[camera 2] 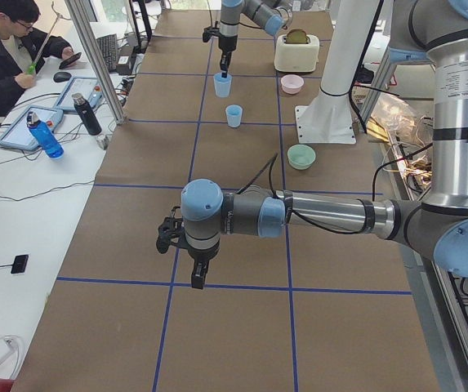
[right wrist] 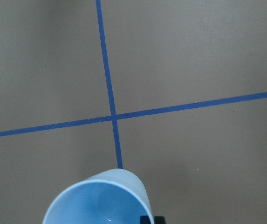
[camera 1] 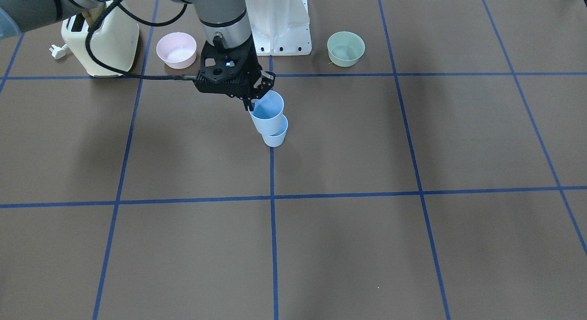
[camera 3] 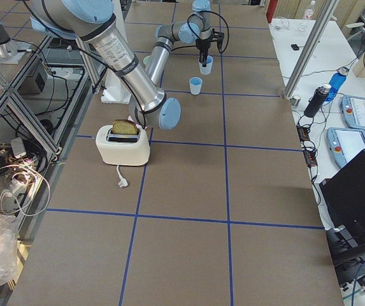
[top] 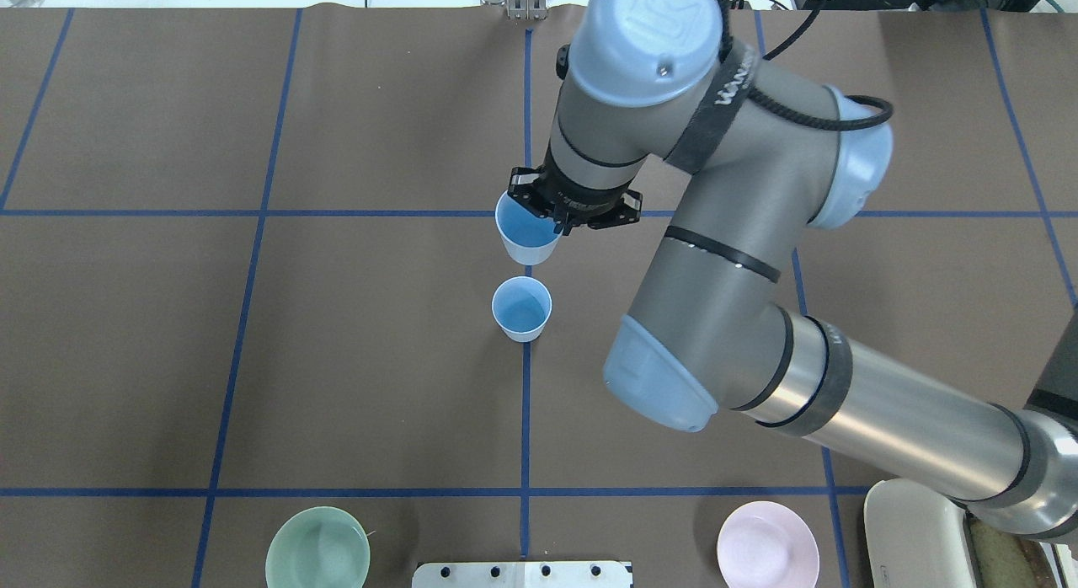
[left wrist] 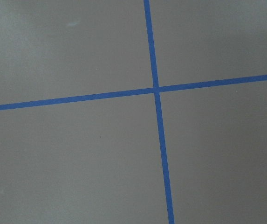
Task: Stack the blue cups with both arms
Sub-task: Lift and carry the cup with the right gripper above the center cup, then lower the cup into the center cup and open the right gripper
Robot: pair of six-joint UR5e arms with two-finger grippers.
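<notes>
My right gripper (top: 556,224) is shut on the rim of one blue cup (top: 526,238), with one finger inside it and one outside. It holds the cup upright, raised above the table. The second blue cup (top: 521,308) stands upright on the centre tape line, a short way nearer my base, apart from the held one. In the front-facing view the held cup (camera 1: 268,113) overlaps the standing cup (camera 1: 276,135). The right wrist view shows the held cup's rim (right wrist: 98,198). My left gripper (camera 2: 197,276) hangs over bare table far from both cups; I cannot tell if it is open or shut.
A pink bowl (camera 1: 176,49) and a green bowl (camera 1: 346,48) sit on either side of the white base pedestal (camera 1: 279,22). A cream toaster (camera 1: 102,45) stands beside the pink bowl. An operator (camera 2: 9,49) sits at the side desk.
</notes>
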